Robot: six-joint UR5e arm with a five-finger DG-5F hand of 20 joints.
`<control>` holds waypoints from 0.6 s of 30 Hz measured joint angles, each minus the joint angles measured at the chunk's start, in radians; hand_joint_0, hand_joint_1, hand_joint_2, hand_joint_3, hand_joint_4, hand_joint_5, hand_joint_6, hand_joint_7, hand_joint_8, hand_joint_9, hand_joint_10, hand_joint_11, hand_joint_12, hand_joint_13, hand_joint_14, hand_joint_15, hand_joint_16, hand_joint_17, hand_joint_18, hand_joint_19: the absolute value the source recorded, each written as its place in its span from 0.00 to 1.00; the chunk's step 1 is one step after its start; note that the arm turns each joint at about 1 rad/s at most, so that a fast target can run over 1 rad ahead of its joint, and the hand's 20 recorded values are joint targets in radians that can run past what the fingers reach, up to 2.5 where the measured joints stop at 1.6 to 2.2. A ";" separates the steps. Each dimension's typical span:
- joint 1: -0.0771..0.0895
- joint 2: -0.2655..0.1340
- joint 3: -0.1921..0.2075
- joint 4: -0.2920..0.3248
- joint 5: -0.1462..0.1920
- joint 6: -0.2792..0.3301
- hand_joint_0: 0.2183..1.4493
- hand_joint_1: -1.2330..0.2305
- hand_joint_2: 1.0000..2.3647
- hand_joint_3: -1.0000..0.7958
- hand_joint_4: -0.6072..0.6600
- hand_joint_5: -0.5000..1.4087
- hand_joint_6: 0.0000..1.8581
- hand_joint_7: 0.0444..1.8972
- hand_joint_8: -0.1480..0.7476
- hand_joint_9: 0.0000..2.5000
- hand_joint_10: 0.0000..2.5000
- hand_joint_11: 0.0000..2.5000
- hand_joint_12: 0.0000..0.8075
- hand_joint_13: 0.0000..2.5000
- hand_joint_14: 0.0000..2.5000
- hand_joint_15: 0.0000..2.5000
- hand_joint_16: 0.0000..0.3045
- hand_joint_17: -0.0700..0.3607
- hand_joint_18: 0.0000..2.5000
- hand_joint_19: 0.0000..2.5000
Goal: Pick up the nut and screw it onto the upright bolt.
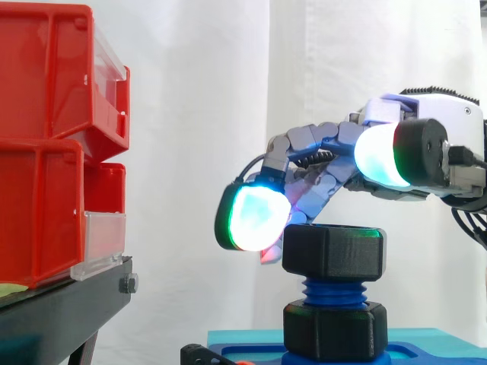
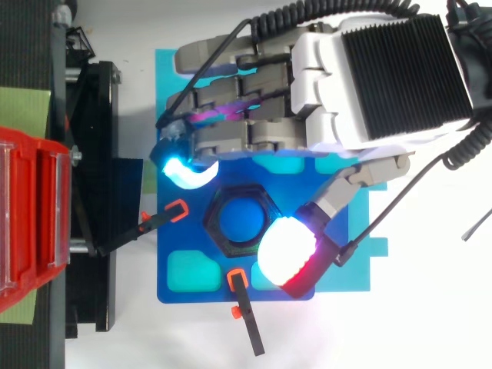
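Black and six-sided, the nut [image 1: 333, 252] is sitting on the top of the upright blue bolt [image 1: 332, 290]. Bare thread is showing beneath it, down to a second black hexagonal collar [image 1: 335, 328] at the bolt's foot. From above, the bolt's blue end is showing inside the nut's bore.

The hand [image 2: 307, 84] is reaching in from the right and arching over the nut, loosely spread and gripping nothing. Its bent fingers are coming down on the side towards the bins, where one fingertip [image 1: 255, 217] is glowing cyan just beside the nut's upper edge; whether it is touching cannot be told. The thumb [image 1: 378, 156] is standing on the opposite side with its pad glowing white and cyan. In the side view it is riding clearly above the nut's top face, and in the top view it is overlapping one corner of the nut.

The bolt is standing on a blue plate [image 2: 200, 290], which is lying on a teal mat [image 2: 163, 92]. Two orange-and-black clamps [image 2: 175, 211] are pressing on the plate's edges. Red bins [image 1: 46, 152] are stacked on a black stand [image 1: 53, 312] to the left, well apart from the nut, before a white curtain [image 1: 198, 114].
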 measured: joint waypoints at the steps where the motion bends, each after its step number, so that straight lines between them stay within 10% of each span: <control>1: 0.001 0.000 0.000 0.005 -0.004 0.000 0.24 0.76 0.00 0.28 0.63 0.20 0.27 0.39 0.41 0.32 0.00 0.00 0.25 0.24 0.00 0.00 0.06 0.26 0.11 0.00; 18: 0.016 -0.001 0.000 -0.001 -0.013 0.000 0.23 0.77 0.00 0.28 0.62 0.21 0.27 0.40 0.40 0.29 0.00 0.00 0.27 0.21 0.00 0.00 0.08 0.29 0.08 0.00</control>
